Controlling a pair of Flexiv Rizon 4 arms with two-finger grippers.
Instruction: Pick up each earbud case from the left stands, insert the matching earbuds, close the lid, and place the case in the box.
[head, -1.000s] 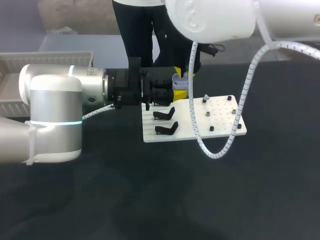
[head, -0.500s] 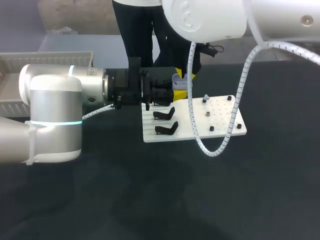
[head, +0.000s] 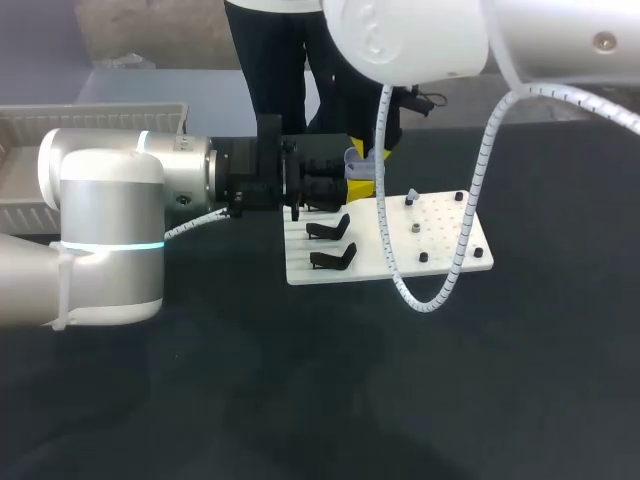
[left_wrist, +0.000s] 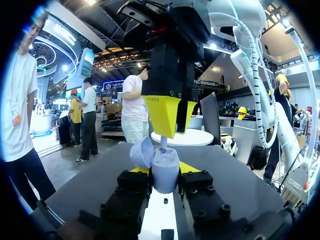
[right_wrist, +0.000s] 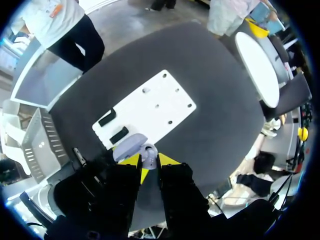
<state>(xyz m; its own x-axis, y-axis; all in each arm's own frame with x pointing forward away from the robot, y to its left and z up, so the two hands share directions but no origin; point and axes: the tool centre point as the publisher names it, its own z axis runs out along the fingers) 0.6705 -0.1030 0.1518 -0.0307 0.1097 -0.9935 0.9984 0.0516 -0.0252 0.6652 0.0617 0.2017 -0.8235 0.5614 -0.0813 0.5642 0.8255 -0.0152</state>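
Tabletop (head: 300, 400): left claw (left_wrist: 165, 170) grips case (left_wrist: 166, 181), right claw (right_wrist: 145, 162) earbud (left_wrist: 163, 143).

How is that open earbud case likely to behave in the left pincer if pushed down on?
The earbud case looks small, rounded and smooth, so it could slip or twist in the left pincer under a downward push. Its open lid stands off to one side, so it probably swings shut easily. It seems a light, rigid shell.
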